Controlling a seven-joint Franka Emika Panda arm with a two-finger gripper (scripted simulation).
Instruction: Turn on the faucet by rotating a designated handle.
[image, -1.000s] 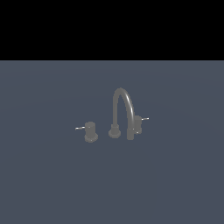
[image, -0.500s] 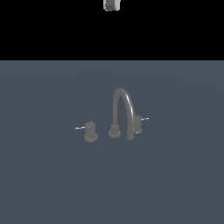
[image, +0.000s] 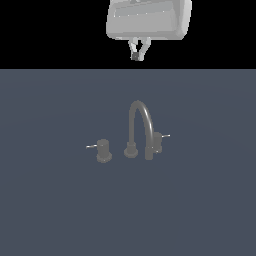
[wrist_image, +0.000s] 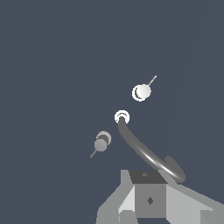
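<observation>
The dark grey faucet (image: 140, 127) stands mid-floor with its arched spout over a round base; in the wrist view (wrist_image: 140, 148) it is seen from above. The handle (image: 157, 141), a small upright knob with a thin pin pointing to the exterior view's right, stands just behind the spout's outlet; it also shows in the wrist view (wrist_image: 141, 92). My gripper (image: 136, 56) hangs high above and in front of the faucet, far from the handle. Its fingertips meet with nothing between them. The gripper's grey fingers (wrist_image: 148, 199) show at the wrist view's edge.
A second knob (image: 103, 150) with a flared round base and a left-pointing pin stands on the exterior view's left of the spout base; it also shows in the wrist view (wrist_image: 102, 142). The flat blue-grey floor (image: 60, 210) spreads all around the faucet.
My gripper has come down into the exterior view from the top edge; a second ago it was out of view. The faucet and both knobs have not moved.
</observation>
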